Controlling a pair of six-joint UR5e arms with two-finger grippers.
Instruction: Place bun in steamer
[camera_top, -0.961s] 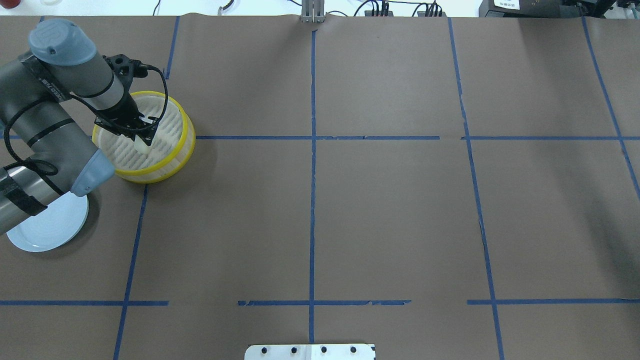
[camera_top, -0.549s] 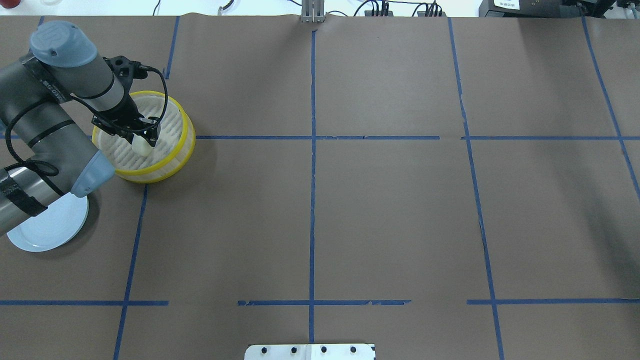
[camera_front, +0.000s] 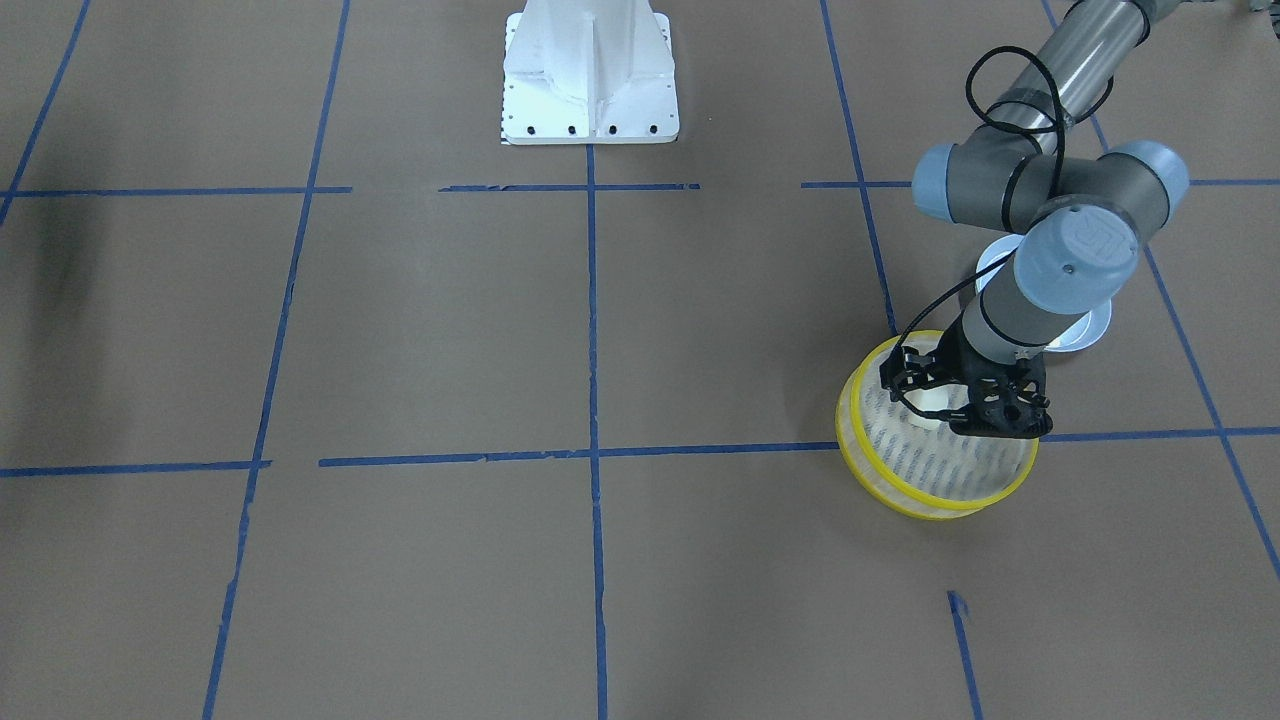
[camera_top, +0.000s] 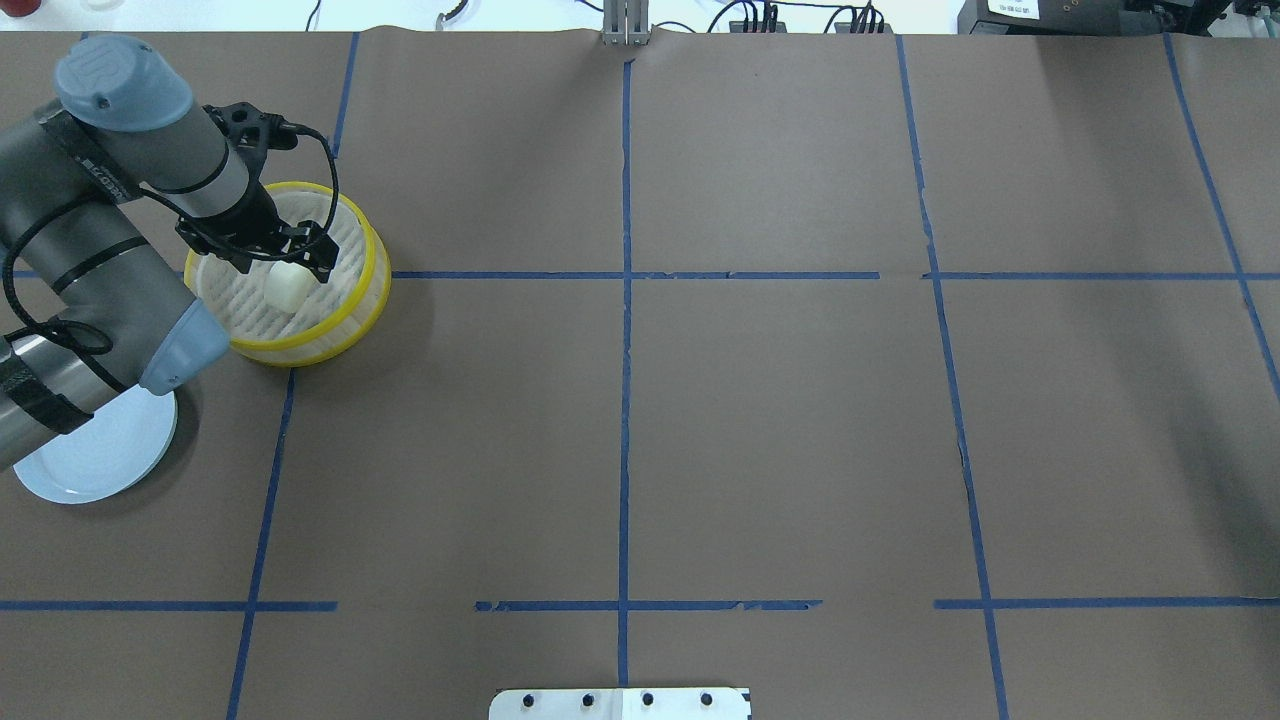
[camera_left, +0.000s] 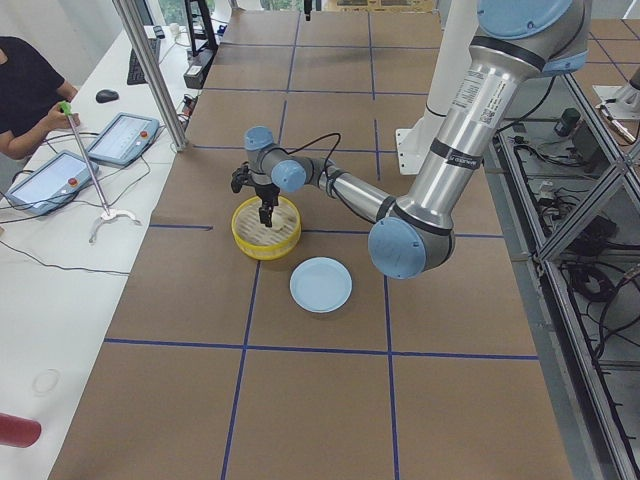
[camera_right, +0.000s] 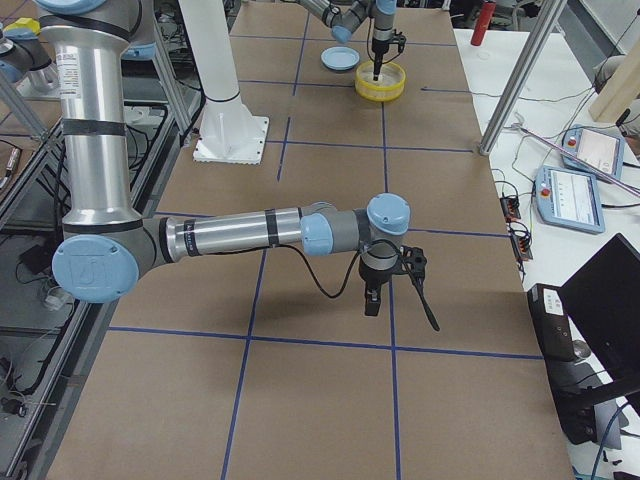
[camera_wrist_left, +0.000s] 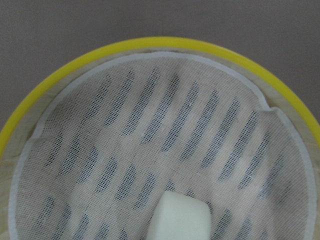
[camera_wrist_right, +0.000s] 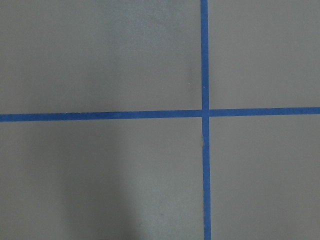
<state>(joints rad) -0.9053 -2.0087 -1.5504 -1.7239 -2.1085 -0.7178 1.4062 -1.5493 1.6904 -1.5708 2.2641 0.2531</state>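
Cream blocky bun, prob. loose in steamer

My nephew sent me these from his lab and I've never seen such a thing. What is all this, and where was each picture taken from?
Two robot arms work at a table covered in brown paper with blue tape lines. One camera looks down from behind the robot, one faces it, two stand at the table's ends, one sits on each wrist. On the table stand a yellow-rimmed steamer and an empty pale blue plate. The left gripper hangs open above the steamer, holding nothing; the white bun lies on the steamer's mesh floor. The right gripper hangs over the paper far off; I cannot tell whether it is open.
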